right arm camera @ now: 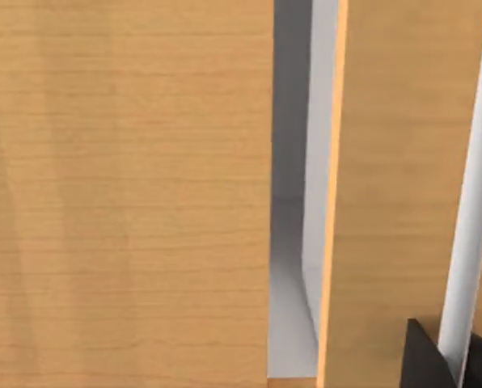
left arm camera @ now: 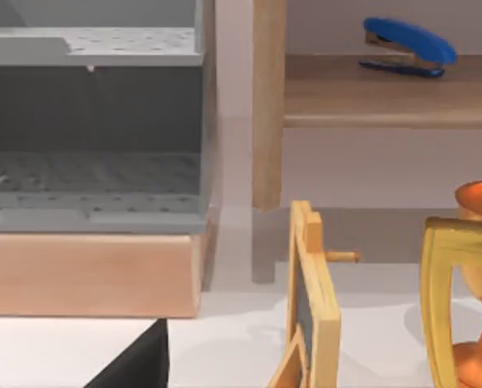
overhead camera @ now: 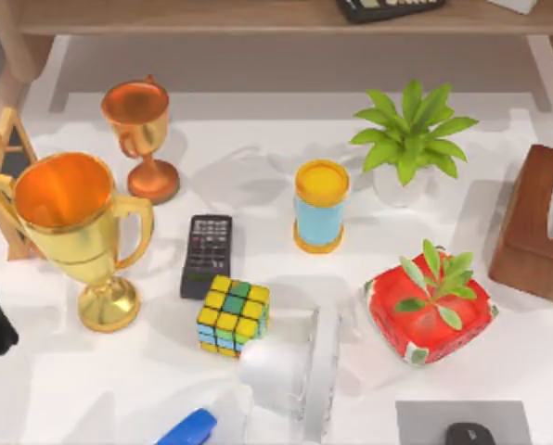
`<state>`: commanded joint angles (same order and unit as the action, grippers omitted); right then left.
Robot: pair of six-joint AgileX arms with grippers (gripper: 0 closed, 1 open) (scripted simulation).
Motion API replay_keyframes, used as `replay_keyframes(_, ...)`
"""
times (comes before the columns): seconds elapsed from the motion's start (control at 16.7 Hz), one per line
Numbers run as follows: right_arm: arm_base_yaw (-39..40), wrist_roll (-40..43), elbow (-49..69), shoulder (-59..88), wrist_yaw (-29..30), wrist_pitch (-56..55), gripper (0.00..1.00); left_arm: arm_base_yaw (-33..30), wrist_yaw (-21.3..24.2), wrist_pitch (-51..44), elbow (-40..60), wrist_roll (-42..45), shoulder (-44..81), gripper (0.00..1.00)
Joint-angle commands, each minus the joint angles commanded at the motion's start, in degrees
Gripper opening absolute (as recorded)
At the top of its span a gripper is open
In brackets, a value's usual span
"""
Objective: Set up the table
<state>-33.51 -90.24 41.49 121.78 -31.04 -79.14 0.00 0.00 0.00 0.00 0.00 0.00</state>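
Our broad white tabletop point(overhead camera: 258, 176) spreads across the whole top view and is crowded: a large gold trophy cup point(overhead camera: 72, 227) and a smaller copper trophy cup point(overhead camera: 142, 134) stand upright at the left, probably for display. A black remote control point(overhead camera: 206, 254) lies flat just beside a multicoloured puzzle cube point(overhead camera: 233, 316). A yellow-lidded light-blue cup point(overhead camera: 320, 206) stands mid-table, a green potted plant point(overhead camera: 411, 139) behind it, a red box topped with leaves point(overhead camera: 430, 306) nearer, and a brown wooden tissue box point(overhead camera: 539, 227) at the right. We cannot tell the state of either gripper.
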Motion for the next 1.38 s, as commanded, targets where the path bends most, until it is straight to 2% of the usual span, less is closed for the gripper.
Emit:
replay_keyframes(0.42, 4.35, -0.26, 12.80, 5.60, 4.21, 6.80, 0.00, 0.00, 0.00, 0.00, 0.00, 0.00, 0.00, 1.00)
replay_keyframes(0.84, 5.08, 0.06, 14.69, 6.83, 5.20, 8.81, 0.00, 0.00, 0.00, 0.00, 0.00, 0.00, 0.00, 1.00)
replay_keyframes(1.2, 7.31, 0.17, 27.56, 11.51, 7.60, 14.67, 0.00, 0.00, 0.00, 0.00, 0.00, 0.00, 0.00, 1.00)
replay_keyframes(1.38, 8.35, 0.21, 29.88, 13.29, 8.63, 16.67, 0.00, 0.00, 0.00, 0.00, 0.00, 0.00, 0.00, 1.00)
